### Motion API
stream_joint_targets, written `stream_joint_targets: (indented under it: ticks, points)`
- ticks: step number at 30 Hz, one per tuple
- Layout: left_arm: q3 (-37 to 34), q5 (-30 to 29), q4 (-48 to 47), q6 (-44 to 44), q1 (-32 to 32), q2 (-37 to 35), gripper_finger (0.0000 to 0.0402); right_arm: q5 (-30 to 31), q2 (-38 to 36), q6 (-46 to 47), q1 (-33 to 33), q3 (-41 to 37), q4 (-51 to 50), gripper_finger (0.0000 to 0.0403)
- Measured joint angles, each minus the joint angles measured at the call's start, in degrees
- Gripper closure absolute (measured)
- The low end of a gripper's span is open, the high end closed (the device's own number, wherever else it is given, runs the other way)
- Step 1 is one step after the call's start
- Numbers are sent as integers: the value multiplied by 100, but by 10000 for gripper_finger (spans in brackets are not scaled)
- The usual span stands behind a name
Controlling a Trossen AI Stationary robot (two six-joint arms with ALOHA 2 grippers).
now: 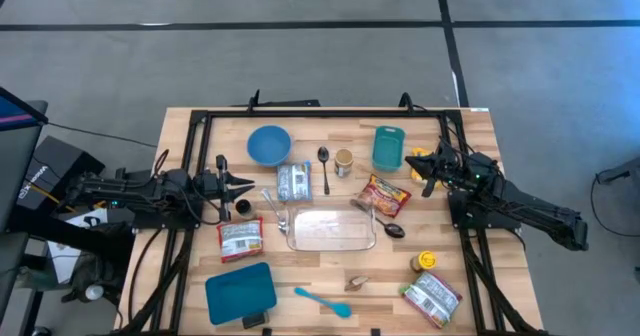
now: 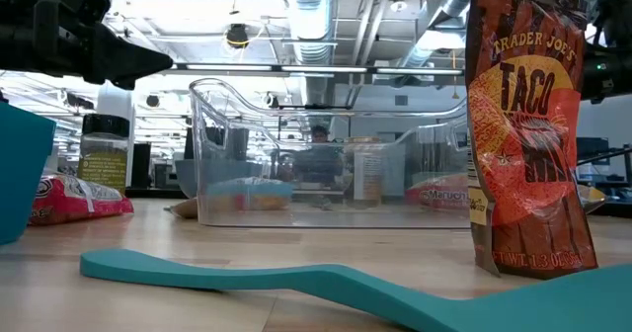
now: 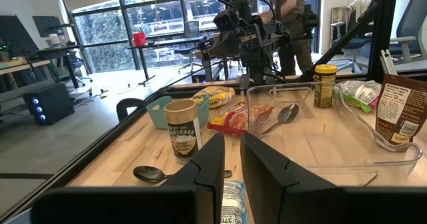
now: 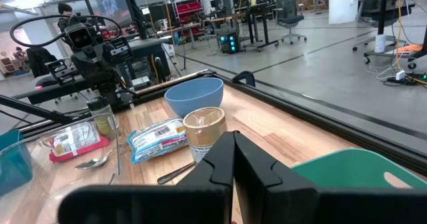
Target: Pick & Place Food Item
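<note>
taco bag (image 2: 530, 134) top cut off, person (image 2: 319, 134) blurred

Clear, probably plastic tray (image 1: 300, 241); wooden table (image 1: 480, 146)

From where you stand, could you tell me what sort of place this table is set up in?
Most likely a robotics lab in an open office or workshop: exposed ceiling ducts, desks and an office chair on a bare concrete floor, and a person standing beyond the wooden table.
</note>
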Motion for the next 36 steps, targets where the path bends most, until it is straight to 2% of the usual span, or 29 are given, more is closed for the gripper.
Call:
stream_joint_targets:
  ticks: [4, 10, 18, 32, 36]
  points:
    - [0, 0, 1, -1, 1, 1, 357, -4, 2, 238, 0, -19, 145, 403]
    - [1, -1, 0, -1, -1, 2, 357, -4, 0, 2294, 0, -17, 826, 403]
    - [-1, -2, 0, -1, -1, 2, 357, 49, 0, 3388, 0, -9, 1032, 403]
    - [-1, 0, 0, -1, -1, 0, 357, 18, 0, 3506, -2, -7, 1213, 403]
    - [1, 0, 2, -1, -1, 2, 357, 4, 0, 3345, -4, 234, 984, 403]
